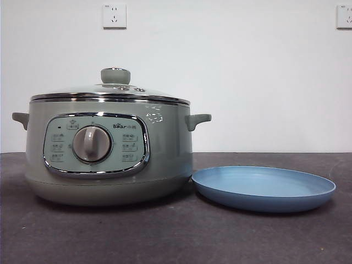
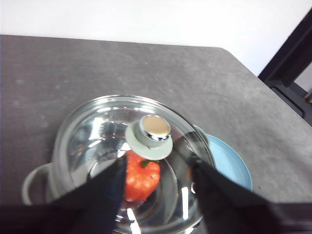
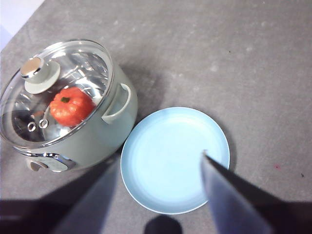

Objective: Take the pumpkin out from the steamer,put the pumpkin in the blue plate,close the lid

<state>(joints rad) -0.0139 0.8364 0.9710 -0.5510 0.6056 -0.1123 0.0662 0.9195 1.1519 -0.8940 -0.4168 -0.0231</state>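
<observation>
lid (image 1: pixel 113 91) on steamer (image 1: pixel 110 159) | pumpkin (image 3: pixel 71 106) inside | left tool (image 2: pixel 158 180) open, empty | right: unclear

The dark grey matte tabletop (image 1: pixel 165 236) carries the round sage-green steamer (image 1: pixel 110 159); at its three o'clock, touching its base, lies the shallow light-blue round plate (image 1: pixel 264 190).

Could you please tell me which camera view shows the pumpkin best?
The right wrist view: the whole pumpkin shows through the glass lid of the steamer. The left wrist view hides part of it behind the lid's knob and a gripper jaw. The front view shows none of it.
</observation>
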